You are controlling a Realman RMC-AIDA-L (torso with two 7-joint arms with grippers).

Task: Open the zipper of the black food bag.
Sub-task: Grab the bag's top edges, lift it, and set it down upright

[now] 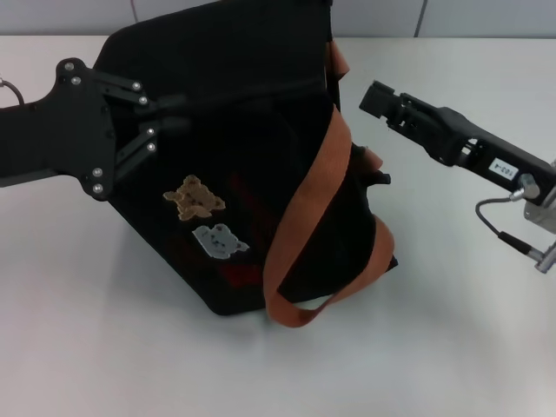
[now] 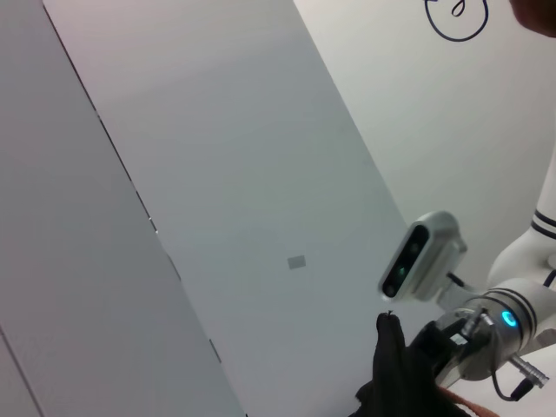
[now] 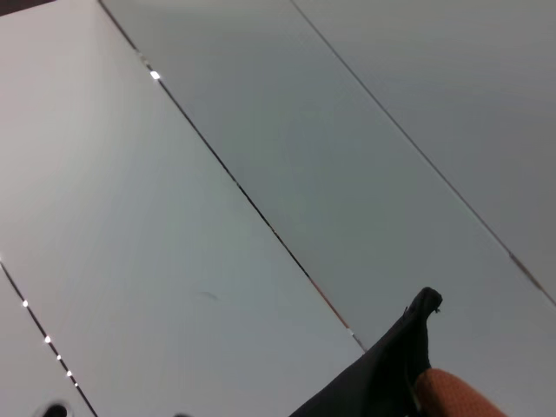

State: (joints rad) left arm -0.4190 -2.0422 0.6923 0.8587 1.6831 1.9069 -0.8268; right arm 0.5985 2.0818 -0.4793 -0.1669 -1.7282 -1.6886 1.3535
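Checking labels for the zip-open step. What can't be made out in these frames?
- Zipper: head view, black on the black bag; its line, pull and open or shut state are unreadable.
- Left gripper: head view, fingertips merge with the dark fabric; grip unclear.
- Right gripper: head view, seen end-on beside the orange strap; finger gap unclear.
- Both wrist views: mostly wall panels, a bag corner and, in the left one, the right arm; no fingers visible in the right one.

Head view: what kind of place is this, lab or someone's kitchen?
Likely a lab or test bench, not a kitchen: a bare white table, plain pale wall panels with thin seams, and only the black food bag set between the left gripper and right gripper.
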